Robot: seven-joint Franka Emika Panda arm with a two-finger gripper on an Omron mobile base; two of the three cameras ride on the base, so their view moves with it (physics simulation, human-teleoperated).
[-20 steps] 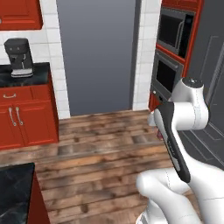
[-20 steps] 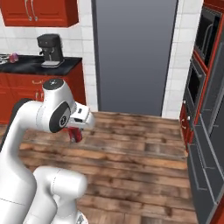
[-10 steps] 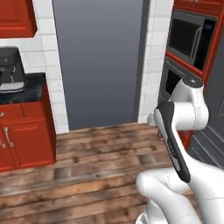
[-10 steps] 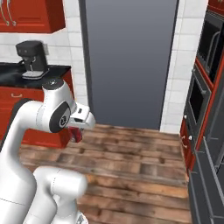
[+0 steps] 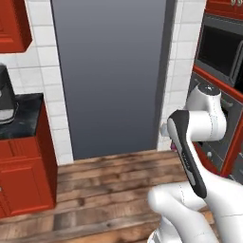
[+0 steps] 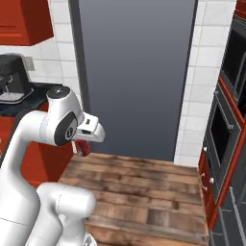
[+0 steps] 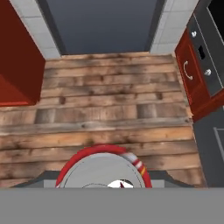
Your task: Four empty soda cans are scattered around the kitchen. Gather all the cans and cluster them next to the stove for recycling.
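Observation:
A red soda can point(image 6: 83, 148) with a silver top point(image 7: 103, 171) hangs under the hand, held above the wooden floor. My gripper point(image 6: 82, 144) is shut on it, and its fingers show on either side of the can in the hand view. The arm point(image 5: 192, 137) is folded close to the body, and a sliver of the can point(image 5: 173, 148) peeks out beside it. The stove and the other cans are out of view.
A tall grey panel point(image 5: 109, 76) framed by white tiles stands straight ahead. A red cabinet point(image 5: 23, 182) with a black countertop and a coffee machine point(image 6: 12, 79) is on the left. Wall ovens point(image 6: 223, 125) in red cabinetry line the right. Wooden floor point(image 7: 113, 109) lies between.
The whole picture has shifted, so the base has driven: the grey panel looms closer and the coffee machine has slid leftward. The arm keeps its folded pose with the can.

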